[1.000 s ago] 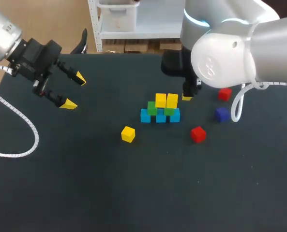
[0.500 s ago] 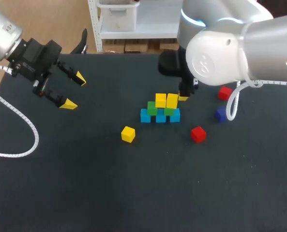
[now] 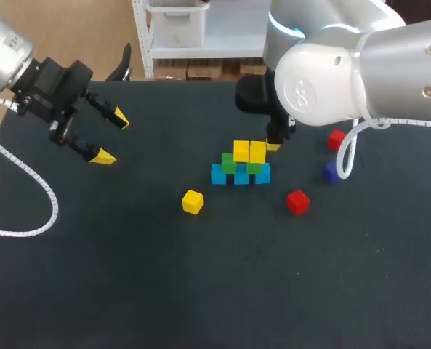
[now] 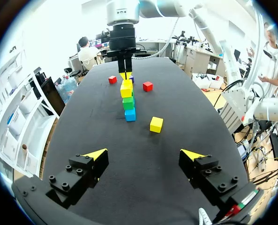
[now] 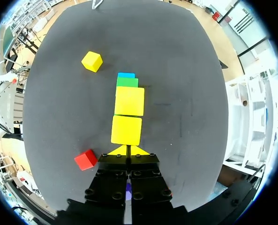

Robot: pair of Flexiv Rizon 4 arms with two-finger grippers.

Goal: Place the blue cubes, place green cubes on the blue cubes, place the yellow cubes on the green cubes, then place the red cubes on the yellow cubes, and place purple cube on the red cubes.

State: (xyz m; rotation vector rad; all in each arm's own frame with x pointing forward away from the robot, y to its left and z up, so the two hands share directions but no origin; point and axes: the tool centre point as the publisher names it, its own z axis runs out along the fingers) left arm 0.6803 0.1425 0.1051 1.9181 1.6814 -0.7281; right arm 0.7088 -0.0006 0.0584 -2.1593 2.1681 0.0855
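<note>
Three blue cubes [image 3: 241, 177] stand in a row mid-table, carrying two green cubes [image 3: 230, 163] and, on top, two yellow cubes [image 3: 249, 151]. My right gripper [image 3: 274, 146] is shut and empty; in its wrist view its tips [image 5: 128, 150] sit just behind the nearest yellow cube [image 5: 126, 130]. A loose yellow cube [image 3: 192, 201] lies left of the stack. One red cube [image 3: 297, 201] lies to the stack's right, another [image 3: 336, 139] farther back. The purple cube [image 3: 332, 172] is partly behind a cable. My left gripper [image 3: 106, 137] hangs open at the far left.
The right arm's large body and white cable [image 3: 349, 156] hang over the table's back right. A coiled white cable [image 3: 33, 174] trails from the left arm. The dark tabletop [image 3: 200, 291] is bare along its front.
My right gripper has shifted a little to the left, closing in on the stack's yellow cubes. The left arm and the cubes have not moved.
</note>
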